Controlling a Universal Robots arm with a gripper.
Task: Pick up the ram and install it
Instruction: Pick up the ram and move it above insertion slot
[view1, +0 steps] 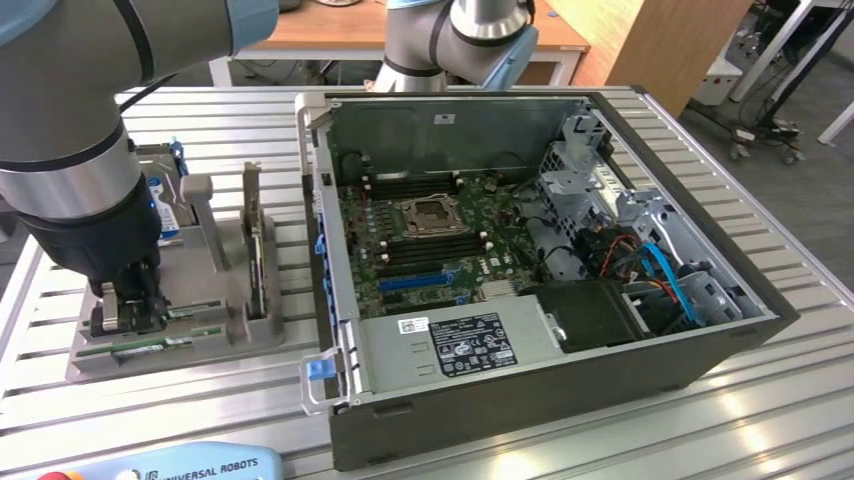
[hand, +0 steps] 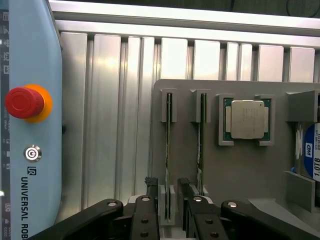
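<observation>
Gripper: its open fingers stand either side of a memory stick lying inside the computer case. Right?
No. The exterior view shows the memory stick in the grey holder beside the case, not inside it; the open fingers of the gripper straddle it.

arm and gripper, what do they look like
The arm is a round silver-grey tube with light blue joint caps, a black wrist section and a black cable along it. The gripper is black, with linked bar fingers joined by silver pins.

green ram (hand: 168, 150), grey holder (hand: 240, 170), red e-stop btn (hand: 22, 102)
</observation>
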